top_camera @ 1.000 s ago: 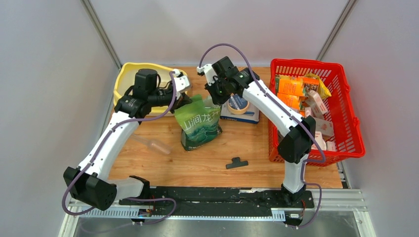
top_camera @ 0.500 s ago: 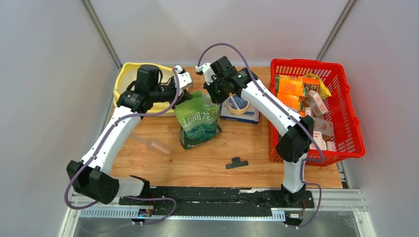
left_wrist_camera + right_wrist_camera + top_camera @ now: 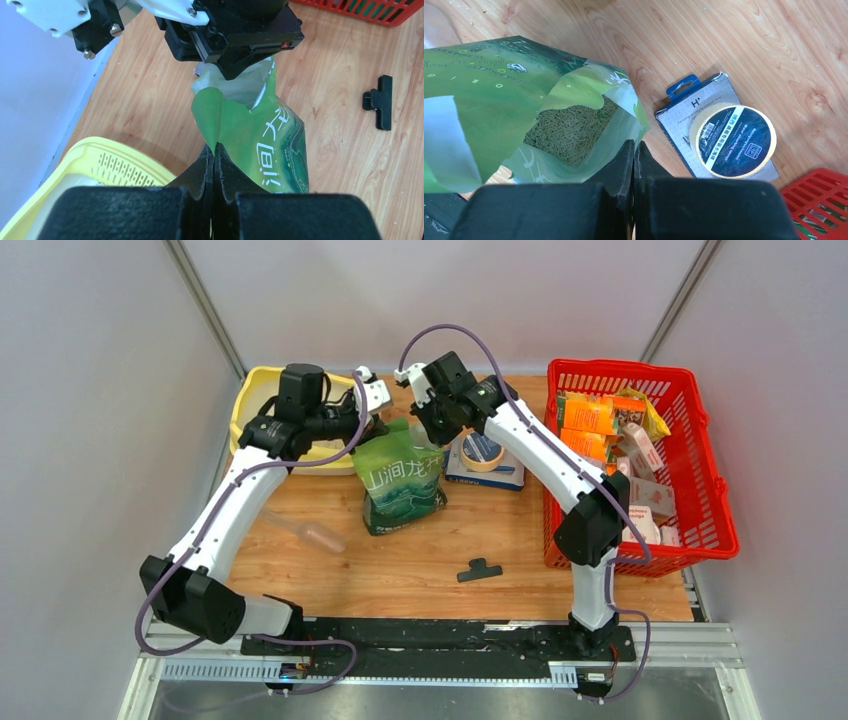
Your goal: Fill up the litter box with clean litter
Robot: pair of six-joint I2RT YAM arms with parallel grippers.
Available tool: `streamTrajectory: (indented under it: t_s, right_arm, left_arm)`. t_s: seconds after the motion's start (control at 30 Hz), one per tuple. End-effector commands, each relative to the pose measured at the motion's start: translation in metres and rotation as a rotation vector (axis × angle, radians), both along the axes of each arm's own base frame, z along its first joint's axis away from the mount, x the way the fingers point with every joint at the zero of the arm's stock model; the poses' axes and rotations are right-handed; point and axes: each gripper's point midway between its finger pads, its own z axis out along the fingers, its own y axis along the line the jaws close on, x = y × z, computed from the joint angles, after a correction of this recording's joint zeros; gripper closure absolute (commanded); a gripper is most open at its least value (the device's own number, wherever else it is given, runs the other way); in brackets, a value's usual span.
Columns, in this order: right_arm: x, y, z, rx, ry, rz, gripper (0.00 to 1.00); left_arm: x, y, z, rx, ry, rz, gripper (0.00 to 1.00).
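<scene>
Top external: left gripper (image 3: 377, 432), right gripper (image 3: 428, 436) (clamped) raised litter pouch (image 3: 402, 482).

Your left arm (image 3: 228, 508) rises from the lower left of the overhead frame and bends toward top centre, its wrist turned to the right. Your right arm (image 3: 545, 452) climbs from the lower right, folds at centre right and slants up-left. The left gripper (image 3: 376, 432) and the right gripper (image 3: 431, 438) face each other near top centre, close but apart. Each has its jaws pressed together, pinching one side of the green pouch (image 3: 403, 480) mouth.
</scene>
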Motion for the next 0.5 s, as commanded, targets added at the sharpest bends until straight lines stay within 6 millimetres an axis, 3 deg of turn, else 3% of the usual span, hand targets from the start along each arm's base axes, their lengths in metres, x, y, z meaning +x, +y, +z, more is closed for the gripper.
streamTrajectory:
  t_s: [0.0, 0.27, 0.47]
  right_arm:
    - [0.02, 0.014, 0.034, 0.084, -0.112, -0.018, 1.0]
    - [0.03, 0.008, 0.034, 0.077, -0.13, -0.042, 1.0]
    - [0.042, 0.002, 0.038, 0.071, -0.159, -0.063, 1.0]
  left_arm:
    - [0.017, -0.016, 0.115, -0.146, -0.387, -0.079, 1.0]
    - [0.032, -0.026, 0.132, -0.192, -0.397, -0.095, 1.0]
    - [0.038, -0.033, 0.129, -0.212, -0.359, -0.109, 1.0]
